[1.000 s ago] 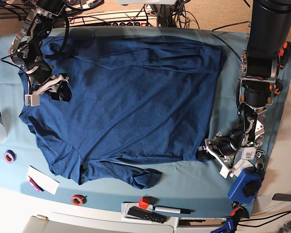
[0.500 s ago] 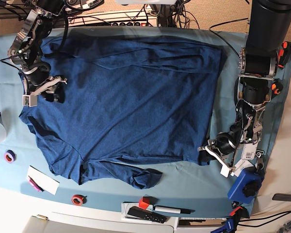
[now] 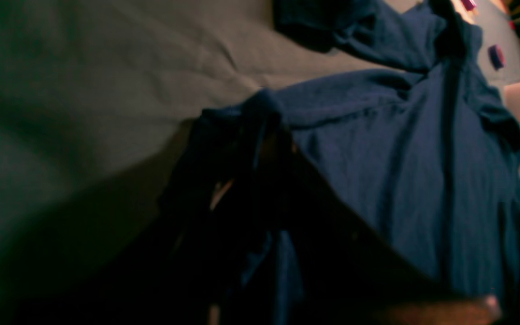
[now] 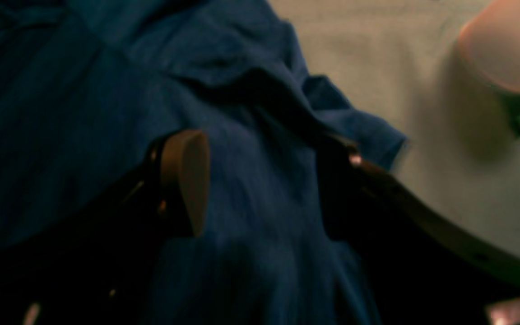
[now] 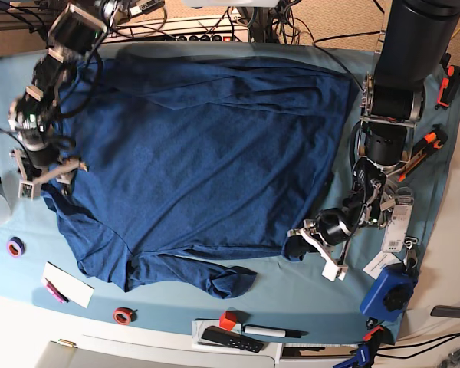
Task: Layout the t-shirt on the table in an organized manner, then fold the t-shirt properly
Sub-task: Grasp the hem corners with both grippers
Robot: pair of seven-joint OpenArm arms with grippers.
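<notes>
Left pincer: we see the left pincer (image 5: 310,244) pressed together on the lower corner of the t-shirt (image 5: 207,146), low over the bench (image 5: 307,287); in its wrist view that bunched corner (image 3: 237,122) fills the space right in front of the pincer.

Clutter near the front edge: on the near side of the left pincer we have a black marker (image 5: 272,332), a small red block (image 5: 228,320), a dark remote-like bar (image 5: 230,339) and a blue box (image 5: 389,291).

Loose sleeve: a rumpled sleeve (image 5: 226,277) lies beside the left pincer, along the hem, flat on the teal cloth.

T-shirt: we see it spread wide between the two pincers, mostly flat, with creases toward its far edge.

Right pincer: we see the right pincer (image 5: 50,175) spread wide at the shirt's opposite edge; its wrist view shows one tan pad (image 4: 185,180) and the dark opposite finger (image 4: 336,189) standing apart with navy fabric between them, not pinched.

Beyond the right pincer: a purple tape roll (image 5: 15,247), a white card (image 5: 67,284) and a red tape roll (image 5: 123,314) sit on the bench, apart from the shirt.

Far edge: cables and a power strip (image 5: 192,27) run behind the bench.
</notes>
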